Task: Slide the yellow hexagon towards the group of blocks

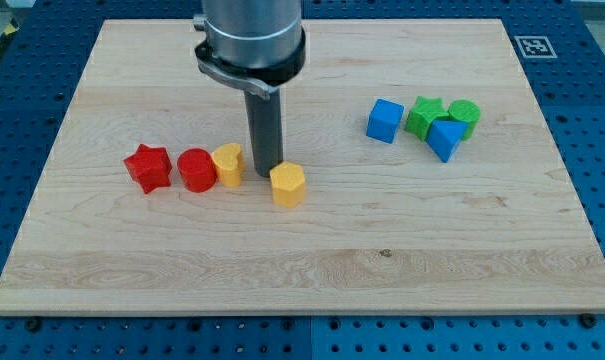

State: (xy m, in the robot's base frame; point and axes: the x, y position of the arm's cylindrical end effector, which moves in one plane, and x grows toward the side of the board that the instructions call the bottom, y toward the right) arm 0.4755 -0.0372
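Note:
The yellow hexagon (288, 185) lies on the wooden board (302, 290) a little left of centre. My tip (265, 175) stands just to its upper left, touching or nearly touching it. To the left is a row: a yellow block (228, 164) of unclear shape, a red cylinder (196, 170) and a red star (148, 167). My tip sits between the yellow block and the hexagon. At the view's right is a cluster: a blue cube (384, 120), a green star (424, 116), a blue triangular block (444, 138) and a green cylinder (464, 116).
The arm's grey body (252, 40) hangs over the board's upper middle and hides part of it. A black-and-white marker tag (533, 46) sits off the board's top right corner on the blue perforated table (592, 150).

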